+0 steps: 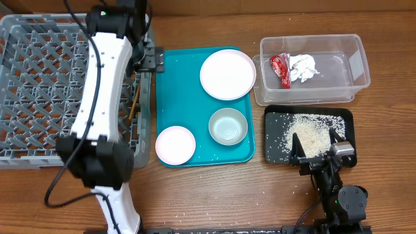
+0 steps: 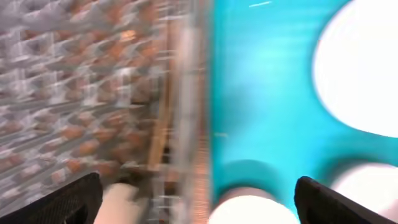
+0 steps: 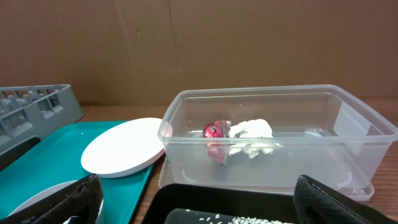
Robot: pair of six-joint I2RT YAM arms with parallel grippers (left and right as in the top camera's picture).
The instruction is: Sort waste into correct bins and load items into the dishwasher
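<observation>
My left gripper [image 1: 149,60] hangs open and empty over the seam between the grey dish rack [image 1: 39,84] and the teal tray; its wrist view is motion-blurred [image 2: 196,190]. Thin wooden chopsticks [image 1: 135,104] lie along the rack's right wall. The white plate [image 1: 227,73], grey-green bowl [image 1: 228,125] and pink bowl [image 1: 175,144] sit on the teal tray. The clear tub [image 1: 354,49] holds the red wrapper [image 1: 281,69] and white tissue [image 1: 303,67]. Rice [image 1: 311,133] lies in the black tray [image 1: 273,146]. My right gripper [image 1: 318,155] is open at that tray's near edge. The white cup is out of view.
The teal tray [image 1: 185,97] lies between rack and bins. The left arm [image 1: 101,97] stretches over the rack's right side. A few rice grains are scattered on the wooden table [image 1: 214,195]. The right wrist view shows tub [image 3: 348,112], wrapper [image 3: 216,134], tissue [image 3: 252,132], plate [image 3: 124,155].
</observation>
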